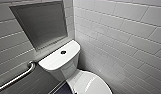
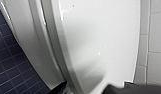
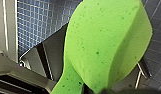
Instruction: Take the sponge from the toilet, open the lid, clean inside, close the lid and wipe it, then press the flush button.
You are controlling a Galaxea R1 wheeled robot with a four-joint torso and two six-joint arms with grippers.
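In a white-tiled toilet corner, the sponge, bright green and speckled, is pinched at its narrow end by the right gripper. The jaws are clamped on it, and the pad bulges out beyond the claw against dark blue floor tiles. The toilet has its lid down and the flush button centred on the tank top. The left gripper is close to the lid; whether it is apart or together cannot be told. A grab bar runs below a recessed niche.
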